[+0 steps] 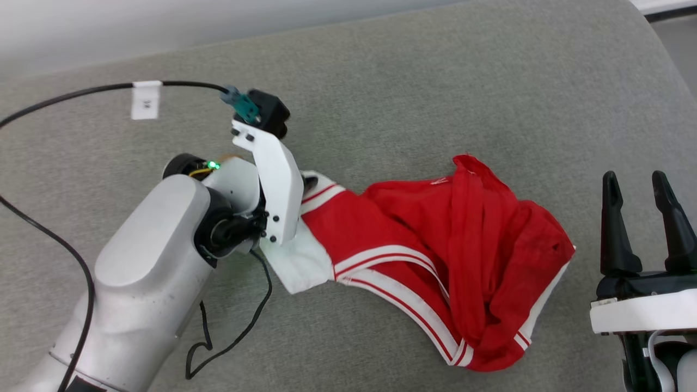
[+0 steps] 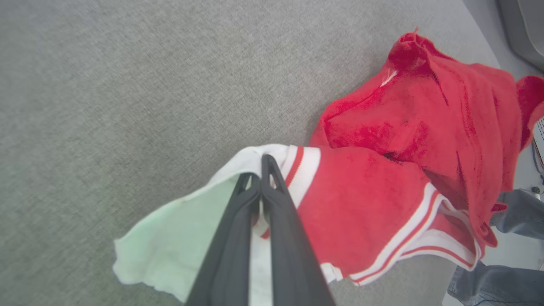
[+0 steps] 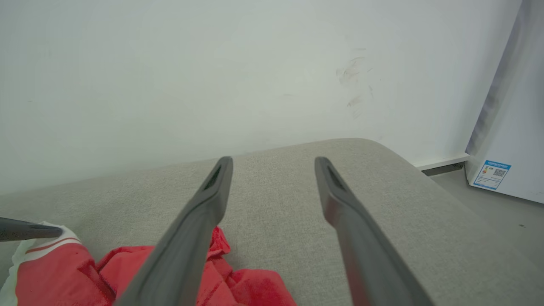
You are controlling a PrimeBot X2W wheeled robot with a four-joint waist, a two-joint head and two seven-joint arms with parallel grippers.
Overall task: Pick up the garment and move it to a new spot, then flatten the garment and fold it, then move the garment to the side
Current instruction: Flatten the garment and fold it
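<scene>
At the grey cushion's [image 1: 381,81] middle, the crumpled garment [image 1: 435,245] lies. My left gripper [image 2: 260,170] pinches its white sleeve edge; my right gripper [image 1: 635,179] stands wide toward the cushion's right edge. On lifting, this thin bite may slip.

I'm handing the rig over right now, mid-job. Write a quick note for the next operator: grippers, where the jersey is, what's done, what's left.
Left gripper: shut on the garment, pinching its white sleeve near the striped trim.
Right gripper: open, holding nothing, off to the garment's right and clear of the cloth.
Garment: bunched in a heap on the grey cushion, not spread out.
Done: first grasp taken.
Left: lift and move it to a new spot, flatten, fold, move it to the side.
</scene>
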